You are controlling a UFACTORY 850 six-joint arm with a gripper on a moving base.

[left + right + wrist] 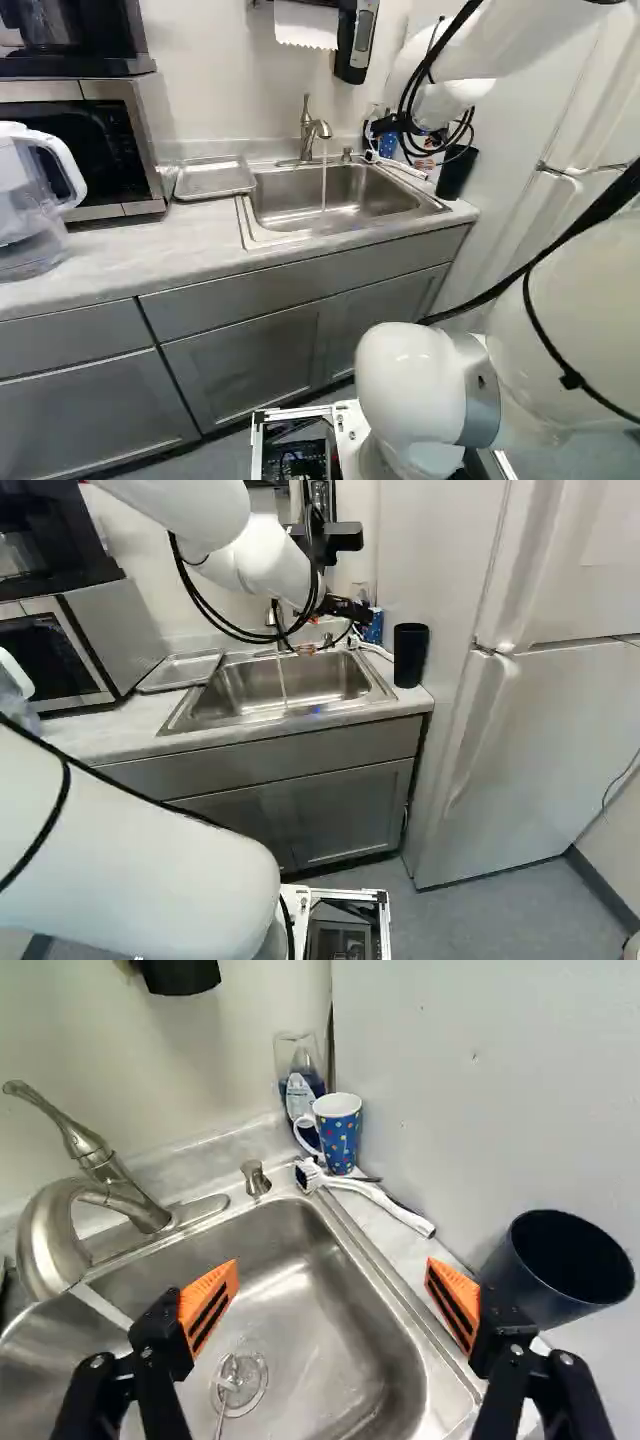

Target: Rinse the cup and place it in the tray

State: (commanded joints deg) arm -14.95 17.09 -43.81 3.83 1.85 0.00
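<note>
And the claw (325, 620) hangs over the sink (340, 1300), its two fingers spread wide, orange pads (208, 1303) facing each other across open air, nothing gripped! Below, past the fingertips, sits the drain (240, 1385), and the water (324, 185) is running, a thin stream dropping from the faucet (112, 1195) beside the claw and landing in the basin.

Out past the opposite finger, here's the dark cup (410, 656), upright on the counter (375, 1225) beside the sink, near the claw but apart from it, outside the grip. There's a second candidate, though: ahead of the claw, in the corner behind the sink, a blue spotted mug (340, 1140) stands upright just beside a clear bottle (302, 1088) of blue liquid. Which of the two is wanted, the views can't settle.

Nearer than the mug, a white-handled brush (375, 1198) lies along the sink's corner, with the soap pump (255, 1178) close by on the rim. Farther out, on the faucet side, the metal tray (214, 178) lies flat on the counter, well apart from the claw, between the sink and the microwave (85, 145). And beyond the dark cup, away from the sink, rises the white fridge (560, 740).
</note>
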